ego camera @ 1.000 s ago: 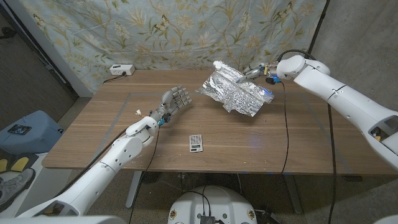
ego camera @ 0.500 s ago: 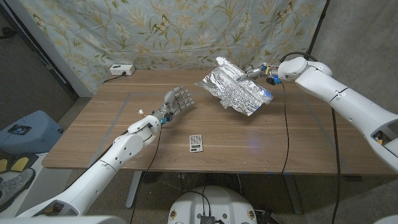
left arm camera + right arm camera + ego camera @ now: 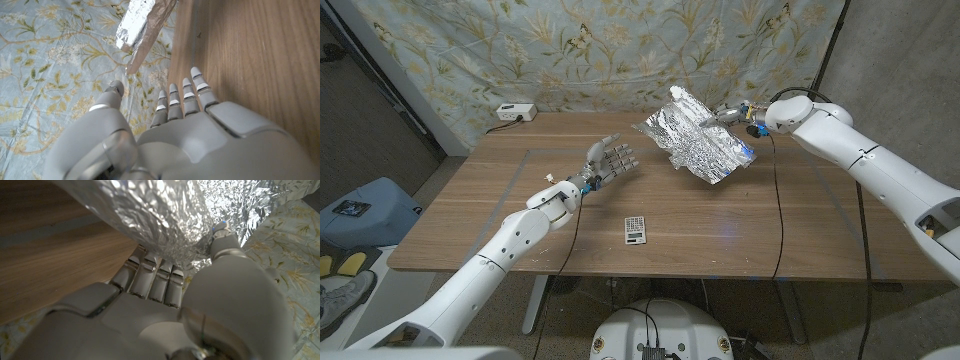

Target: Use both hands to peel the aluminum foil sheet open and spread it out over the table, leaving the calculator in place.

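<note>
Right hand [image 3: 725, 115] (foil [image 3: 698, 143] aloft)

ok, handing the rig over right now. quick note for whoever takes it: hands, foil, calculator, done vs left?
Right hand: grips the aluminum foil sheet at its far edge and holds it lifted above the table, crumpled and hanging.
Left hand: open, fingers spread, holding nothing, raised over the table's middle to the left of the foil and apart from it.
Calculator: lies near the front edge, apart from both hands and the foil.
Done: foil picked up by one hand.
Left: bring the left hand to a free foil edge, peel the sheet open with both hands, spread it flat on the table, probably clear of the calculator.
</note>
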Available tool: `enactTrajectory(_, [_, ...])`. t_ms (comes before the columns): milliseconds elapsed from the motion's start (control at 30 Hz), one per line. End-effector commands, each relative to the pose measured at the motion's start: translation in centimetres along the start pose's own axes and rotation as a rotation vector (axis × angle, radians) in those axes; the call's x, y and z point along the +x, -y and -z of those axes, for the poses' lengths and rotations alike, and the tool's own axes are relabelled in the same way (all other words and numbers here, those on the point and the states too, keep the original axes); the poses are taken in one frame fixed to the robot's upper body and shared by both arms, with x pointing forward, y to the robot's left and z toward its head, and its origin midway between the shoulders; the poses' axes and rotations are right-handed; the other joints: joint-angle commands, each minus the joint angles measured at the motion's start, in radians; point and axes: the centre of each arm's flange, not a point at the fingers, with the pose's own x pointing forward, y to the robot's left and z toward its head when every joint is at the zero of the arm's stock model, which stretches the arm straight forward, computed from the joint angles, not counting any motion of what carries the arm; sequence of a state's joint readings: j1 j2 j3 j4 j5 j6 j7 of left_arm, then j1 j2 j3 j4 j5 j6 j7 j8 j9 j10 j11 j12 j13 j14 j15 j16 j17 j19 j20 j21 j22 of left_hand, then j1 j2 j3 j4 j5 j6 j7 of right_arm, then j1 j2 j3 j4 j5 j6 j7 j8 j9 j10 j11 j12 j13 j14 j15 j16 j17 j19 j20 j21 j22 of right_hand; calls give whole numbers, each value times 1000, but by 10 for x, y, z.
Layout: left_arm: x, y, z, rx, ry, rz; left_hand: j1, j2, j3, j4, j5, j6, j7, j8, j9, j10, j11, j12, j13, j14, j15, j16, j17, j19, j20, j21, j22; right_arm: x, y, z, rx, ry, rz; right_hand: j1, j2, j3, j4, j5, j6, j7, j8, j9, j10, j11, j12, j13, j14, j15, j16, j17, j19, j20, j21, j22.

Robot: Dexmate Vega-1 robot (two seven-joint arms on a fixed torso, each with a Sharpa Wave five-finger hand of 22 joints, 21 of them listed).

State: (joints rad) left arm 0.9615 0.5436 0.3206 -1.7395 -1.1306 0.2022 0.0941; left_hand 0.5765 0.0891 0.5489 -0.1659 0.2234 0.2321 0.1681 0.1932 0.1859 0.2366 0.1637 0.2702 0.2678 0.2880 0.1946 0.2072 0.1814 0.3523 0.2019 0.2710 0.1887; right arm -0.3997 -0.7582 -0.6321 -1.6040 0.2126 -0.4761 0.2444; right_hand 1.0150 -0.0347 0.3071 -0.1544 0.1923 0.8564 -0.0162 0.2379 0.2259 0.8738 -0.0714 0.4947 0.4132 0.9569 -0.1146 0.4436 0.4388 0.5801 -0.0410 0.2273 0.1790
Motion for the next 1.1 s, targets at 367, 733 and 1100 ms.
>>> enactTrajectory(367, [5, 24, -14, -16, -52, 26, 29, -7, -19, 1, 4, 17, 13, 8, 4, 31, 1, 11, 15, 39, 2, 9, 7, 33, 7, 10, 5, 2, -12, 2, -29, -6, 45, 36, 36, -4, 1, -1, 19, -1, 1, 3, 20, -17, 19, 39, 39, -114, -2, 8, 11, 2, 3, 3])
enactTrajectory(733, [14, 34, -14, -6, -87, 52, 36, -6, -30, 4, 5, 14, 19, 5, 4, 30, 8, 10, 22, 43, 7, 5, 9, 36, 10, 8, 6, 1, -14, 6, 8, -27, 33, 34, 38, -7, 3, -2, 24, 9, -1, 4, 23, -11, 25, 43, 46, -113, -3, 11, 18, 5, 3, 3])
enactTrajectory(1100, [22, 39, -10, -15, -114, 56, 43, -7, -36, 4, 6, 16, 19, 5, 4, 33, 6, 9, 26, 47, 7, 4, 9, 41, 10, 7, 6, 1, -15, 10, 48, -51, 20, 29, 41, -9, 6, -3, 26, 14, -3, 5, 24, -3, 29, 45, 54, -111, -5, 14, 24, 11, 4, 3])
